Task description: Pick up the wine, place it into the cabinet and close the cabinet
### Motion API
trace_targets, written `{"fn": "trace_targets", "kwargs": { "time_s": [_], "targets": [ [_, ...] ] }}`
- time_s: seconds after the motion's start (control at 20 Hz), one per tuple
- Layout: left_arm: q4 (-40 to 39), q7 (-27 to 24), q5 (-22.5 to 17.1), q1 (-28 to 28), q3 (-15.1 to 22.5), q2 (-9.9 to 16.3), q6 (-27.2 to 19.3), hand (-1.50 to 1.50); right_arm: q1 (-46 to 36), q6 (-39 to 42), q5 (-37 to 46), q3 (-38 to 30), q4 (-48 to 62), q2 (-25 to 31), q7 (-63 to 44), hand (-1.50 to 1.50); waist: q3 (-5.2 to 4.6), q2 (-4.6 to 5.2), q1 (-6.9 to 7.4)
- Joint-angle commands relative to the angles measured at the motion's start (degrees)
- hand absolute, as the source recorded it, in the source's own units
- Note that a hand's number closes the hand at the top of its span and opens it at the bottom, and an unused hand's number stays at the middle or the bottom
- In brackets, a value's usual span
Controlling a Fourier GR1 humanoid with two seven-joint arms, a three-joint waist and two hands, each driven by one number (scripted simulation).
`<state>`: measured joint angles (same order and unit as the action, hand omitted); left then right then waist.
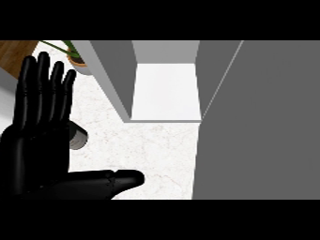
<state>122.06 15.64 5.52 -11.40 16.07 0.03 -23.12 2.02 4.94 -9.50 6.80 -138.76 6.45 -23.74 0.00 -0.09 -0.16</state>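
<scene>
Hovering flat and open with fingers straight near the worktop's (155, 145) left edge, left robot hand (34, 145) all but covering the wine (78, 137) peeking out just right of the fingers, axis unreadable, open cabinet (166, 89) beyond; right robot hand unseen.

Light is even and fairly bright, with no single source to be traced. The pale marbled bench (148, 145) reads almost white, and the cabinet (166, 89) floor is the brightest patch — flat, without glare. The cabinet's inner walls and its open door (273, 126) fall to plain mid-grey. The left hand (34, 140) is near-solid black, with faint sheen lines along the fingers. Cast shadows are weak — only a soft darkening beside the hand.
</scene>
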Motion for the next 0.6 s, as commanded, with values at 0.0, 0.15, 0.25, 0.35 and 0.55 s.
{"fn": "trace_targets", "kwargs": {
  "time_s": [0.0,0.15,0.25,0.35,0.55],
  "targets": [
    [0.66,4.31,3.59,-3.18,3.71,-0.03,-4.9,-1.5,-4.15,-1.23,-2.4,-1.59,-3.05,0.59,-6.2,-1.5,0.0,0.02,0.08],
    [1.15,3.8,2.58,-1.73,0.74,-0.03,-3.56,-1.5,2.08,-1.45,1.39,2.46,-7.05,-1.62,-4.13,-1.5,-0.01,-0.01,-0.08],
    [4.87,7.24,4.72,-1.85,-0.2,0.63,-3.32,-1.5,0.72,0.52,-3.07,-2.04,-5.25,0.32,-4.04,-1.5,0.01,-0.02,0.04],
    [-1.2,3.42,4.76,-3.06,2.47,-0.03,-8.06,-1.5,1.91,-1.17,2.74,3.87,-6.59,-2.23,-3.44,-1.5,-0.01,0.01,-0.14],
    [2.53,10.6,6.53,-5.45,-1.18,-0.02,-7.32,-1.5,-1.84,-2.1,0.27,0.84,-5.33,-1.79,-6.0,-1.5,0.01,0.0,0.06]
  ]
}}
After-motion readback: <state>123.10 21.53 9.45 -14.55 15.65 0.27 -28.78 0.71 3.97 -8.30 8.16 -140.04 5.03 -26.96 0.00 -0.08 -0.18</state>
